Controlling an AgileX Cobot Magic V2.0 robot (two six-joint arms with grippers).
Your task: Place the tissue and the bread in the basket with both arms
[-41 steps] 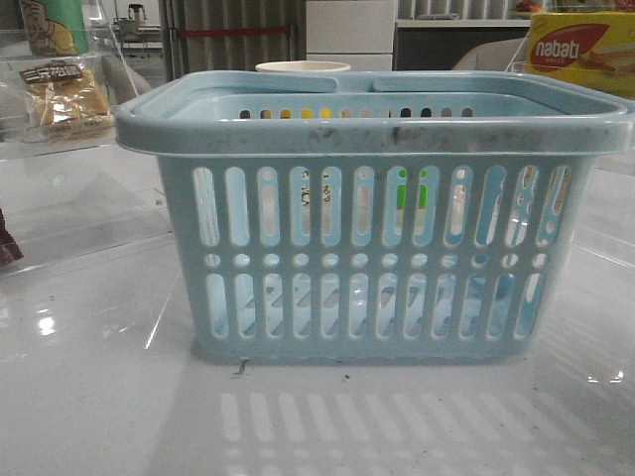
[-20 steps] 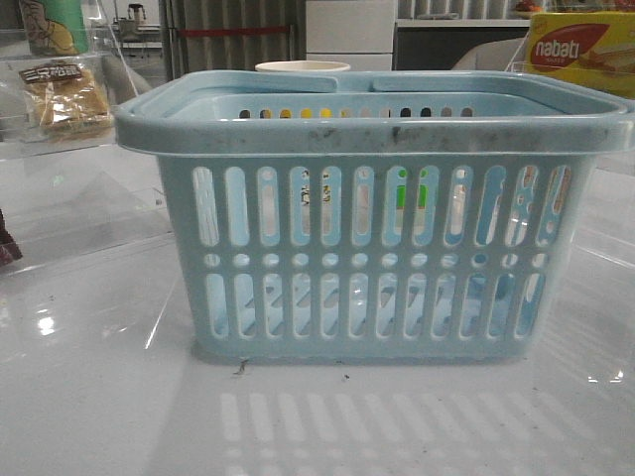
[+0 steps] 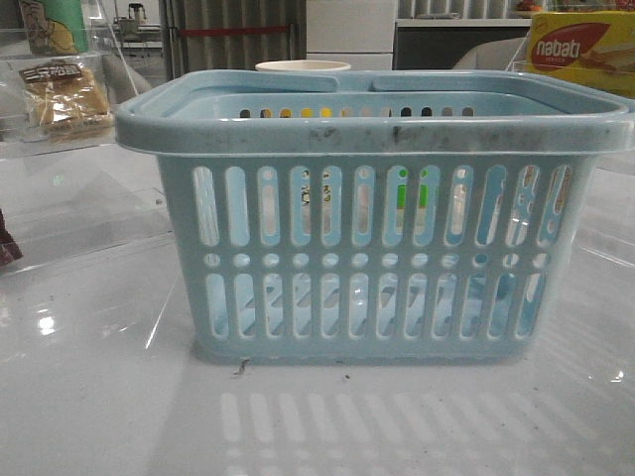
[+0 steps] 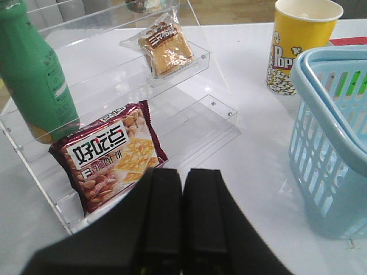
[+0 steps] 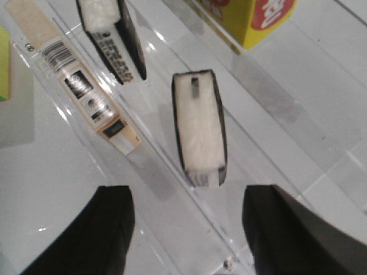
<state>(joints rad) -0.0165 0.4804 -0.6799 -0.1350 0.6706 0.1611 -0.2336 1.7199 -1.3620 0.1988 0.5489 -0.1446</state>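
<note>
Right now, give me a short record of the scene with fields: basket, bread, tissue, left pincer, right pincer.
basket: light blue basket on the table, neither bread nor tissue visible inside
bread: wrapped bread on a shelf of the clear acrylic rack, not gripped
tissue: dark-edged tissue on a clear shelf, just ahead of the right pincer
left pincer: shut, holding nothing, near the red snack packet
right pincer: open, empty, fingers on either side below the tissue
</note>
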